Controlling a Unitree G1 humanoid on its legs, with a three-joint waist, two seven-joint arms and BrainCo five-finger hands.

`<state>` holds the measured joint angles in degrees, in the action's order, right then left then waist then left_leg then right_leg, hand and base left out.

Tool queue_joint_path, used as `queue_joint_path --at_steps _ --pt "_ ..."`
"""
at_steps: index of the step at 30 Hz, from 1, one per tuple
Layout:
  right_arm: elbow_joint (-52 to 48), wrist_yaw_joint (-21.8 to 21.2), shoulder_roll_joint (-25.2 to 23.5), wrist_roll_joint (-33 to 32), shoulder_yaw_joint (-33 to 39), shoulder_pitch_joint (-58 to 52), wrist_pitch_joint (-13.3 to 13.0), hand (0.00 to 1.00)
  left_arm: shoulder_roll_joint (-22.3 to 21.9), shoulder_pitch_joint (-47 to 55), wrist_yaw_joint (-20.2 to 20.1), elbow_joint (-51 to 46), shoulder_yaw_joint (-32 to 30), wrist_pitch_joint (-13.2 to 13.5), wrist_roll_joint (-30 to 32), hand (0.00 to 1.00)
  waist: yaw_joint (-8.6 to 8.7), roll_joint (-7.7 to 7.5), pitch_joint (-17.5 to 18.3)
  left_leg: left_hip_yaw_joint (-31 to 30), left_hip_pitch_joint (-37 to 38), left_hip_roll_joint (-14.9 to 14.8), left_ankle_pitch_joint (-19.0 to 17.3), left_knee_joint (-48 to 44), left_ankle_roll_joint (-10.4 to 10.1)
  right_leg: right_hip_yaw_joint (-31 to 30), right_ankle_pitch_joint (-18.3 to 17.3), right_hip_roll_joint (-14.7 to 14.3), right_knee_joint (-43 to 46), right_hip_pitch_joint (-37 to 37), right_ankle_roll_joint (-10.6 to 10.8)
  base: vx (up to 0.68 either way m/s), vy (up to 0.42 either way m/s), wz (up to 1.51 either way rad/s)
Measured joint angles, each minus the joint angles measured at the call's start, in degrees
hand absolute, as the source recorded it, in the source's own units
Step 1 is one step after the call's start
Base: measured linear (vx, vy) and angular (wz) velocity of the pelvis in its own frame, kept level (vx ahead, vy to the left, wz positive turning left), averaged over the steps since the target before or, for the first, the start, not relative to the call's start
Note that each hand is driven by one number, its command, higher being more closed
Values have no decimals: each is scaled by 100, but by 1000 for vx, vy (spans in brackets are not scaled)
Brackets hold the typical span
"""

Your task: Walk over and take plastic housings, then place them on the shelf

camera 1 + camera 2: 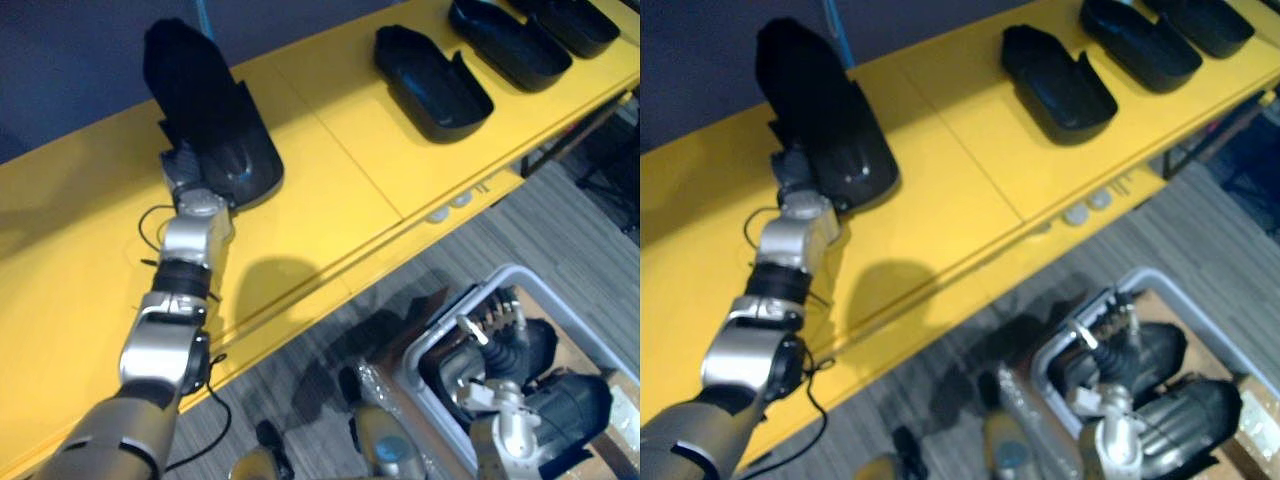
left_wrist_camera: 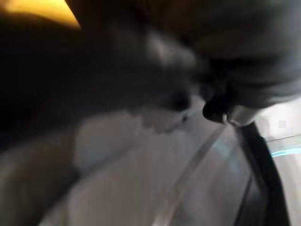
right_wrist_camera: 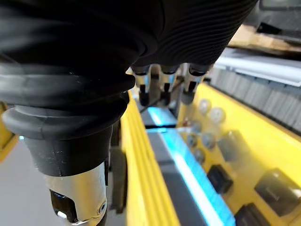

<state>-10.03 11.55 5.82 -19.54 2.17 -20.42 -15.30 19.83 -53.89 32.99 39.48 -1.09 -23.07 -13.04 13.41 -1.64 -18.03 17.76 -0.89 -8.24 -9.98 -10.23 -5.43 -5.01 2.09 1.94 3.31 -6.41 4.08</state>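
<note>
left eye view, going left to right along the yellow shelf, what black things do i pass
first housing → second housing → third housing → fourth housing, cut off by the picture's edge

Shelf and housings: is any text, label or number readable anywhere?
No text can be read.
Shelf, front edge: small dark marks, too small to read.
Housings: no print visible.
</note>
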Motion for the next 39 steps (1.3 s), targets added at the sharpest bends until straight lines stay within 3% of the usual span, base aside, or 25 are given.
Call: queue_joint_path --at_steps 8,16,20,23,31,39 --pt "232 -215 87 -50 21 133 -4 0 76 230 -594 15 17 -80 -4 0 5 159 118 -11 14 0 2 1 2 23 107 6 -192 75 5 -2 -1 0" --pt "518 -410 105 -54 104 234 -24 0 99 518 -1419 134 293 -58 17 0 15 201 428 -113 101 65 31 66 36 76 148 61 -374 253 23 11 8 5" --pt "683 -542 158 -128 150 306 -115 0 134 608 -1865 135 485 -40 340 0 16 221 503 -147 103 132 82 104 90 109 167 126 -379 254 44 -8 9 2" --pt "721 -637 162 -218 283 334 -151 0 170 691 -1973 148 685 57 331 0 14 229 534 -149 157 162 123 167 99 110 174 147 -376 276 46 0 0 0" --pt "853 -785 294 -216 355 392 -244 0 157 813 -1733 304 889 455 -248 0 30 247 591 -134 196 244 226 319 116 51 191 199 -376 241 68 -23 -4 -1" --pt "853 -780 309 -212 353 392 -399 0 11 936 -1281 454 1099 1320 -710 0 8 239 599 -138 218 305 263 420 118 47 207 249 -360 220 93 0 0 0"
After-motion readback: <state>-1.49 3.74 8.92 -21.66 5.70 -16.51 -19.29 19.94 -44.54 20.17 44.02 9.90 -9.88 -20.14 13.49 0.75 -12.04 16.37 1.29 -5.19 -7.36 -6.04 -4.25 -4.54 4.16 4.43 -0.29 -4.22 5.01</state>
